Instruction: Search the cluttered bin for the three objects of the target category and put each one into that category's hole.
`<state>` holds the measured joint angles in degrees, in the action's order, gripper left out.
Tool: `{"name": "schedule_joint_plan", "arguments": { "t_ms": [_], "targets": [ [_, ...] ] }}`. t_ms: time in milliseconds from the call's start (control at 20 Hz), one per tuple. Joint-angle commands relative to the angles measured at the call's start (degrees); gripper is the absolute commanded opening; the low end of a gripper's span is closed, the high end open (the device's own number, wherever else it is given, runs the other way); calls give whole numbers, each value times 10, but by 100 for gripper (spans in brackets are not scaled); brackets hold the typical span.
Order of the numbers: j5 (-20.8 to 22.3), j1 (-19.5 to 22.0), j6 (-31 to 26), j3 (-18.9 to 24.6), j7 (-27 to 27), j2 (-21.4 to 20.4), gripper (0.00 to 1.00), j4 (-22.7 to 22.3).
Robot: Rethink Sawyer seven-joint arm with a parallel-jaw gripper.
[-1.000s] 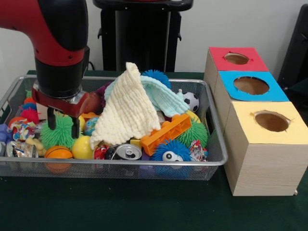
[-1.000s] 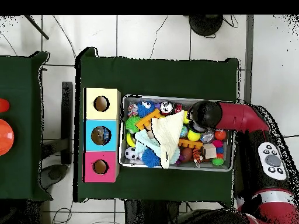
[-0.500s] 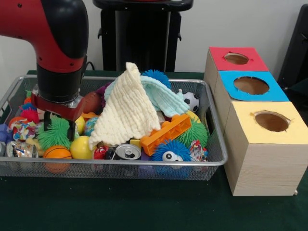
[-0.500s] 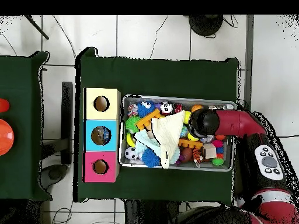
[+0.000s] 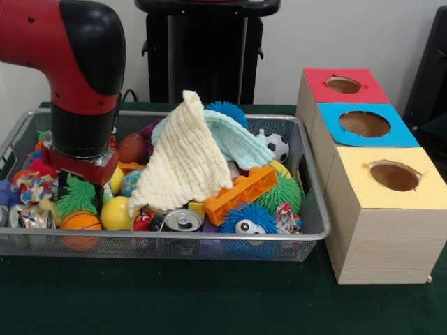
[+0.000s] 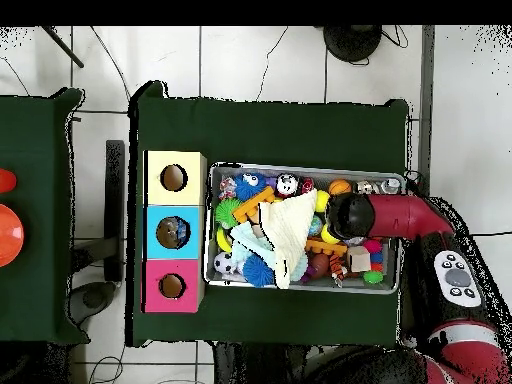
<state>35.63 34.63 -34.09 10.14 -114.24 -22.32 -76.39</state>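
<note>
The bin [image 5: 209,237] is a silver wire-mesh basket heaped with toys; it also shows in the overhead view [image 6: 300,167]. My gripper [image 5: 79,199] is down in the bin's left end, open. One finger stands on each side of a green spiky ball [image 5: 75,197], and the tips are sunk among the toys. In the overhead view the arm's black wrist [image 6: 350,214] hides the gripper. Three wooden boxes stand beside the bin, with a red top [image 5: 344,85], a blue top [image 5: 364,124] and a yellow top [image 5: 394,174]. Each top has a round hole.
A cream cloth [image 5: 185,164] and a pale blue cloth [image 5: 237,139] are draped over the middle of the heap. Around them lie an orange brick [image 5: 241,192], a soccer ball [image 5: 278,146], a drink can [image 5: 183,220], a yellow ball [image 5: 117,213] and a small basketball [image 5: 82,222].
The gripper has come down and a little left into the bin, from above the green spiky ball to around it. The toys near the gripper have shifted a little; the cloths have not moved.
</note>
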Motion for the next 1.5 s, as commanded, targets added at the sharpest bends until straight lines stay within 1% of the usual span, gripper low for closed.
{"name": "schedule_joint_plan", "arguments": {
  "t_ms": [50,250,350,400,550,600,750,950,1050,1150,1250,1350,1500],
  "targets": [
    [32,15,30,13,38,92,100,-9],
    [8,36,-7,42,85,105,100,-12],
    [3,36,-21,44,86,106,100,-11],
    [0,36,-27,45,87,106,0,-11],
    [-19,28,-45,38,55,93,0,-19],
    [-25,26,-51,37,52,87,0,-23],
    [-40,20,-82,35,58,63,0,-29],
    [-60,11,-131,33,65,20,0,-44],
    [-69,10,-145,34,67,-2,0,-60],
    [-77,7,-146,30,57,-19,0,-80],
    [-80,1,-135,26,39,-28,0,-96],
    [-80,-12,-120,15,11,-41,0,-113],
    [-91,-27,-111,6,-23,-61,0,-146]
  ]
}}
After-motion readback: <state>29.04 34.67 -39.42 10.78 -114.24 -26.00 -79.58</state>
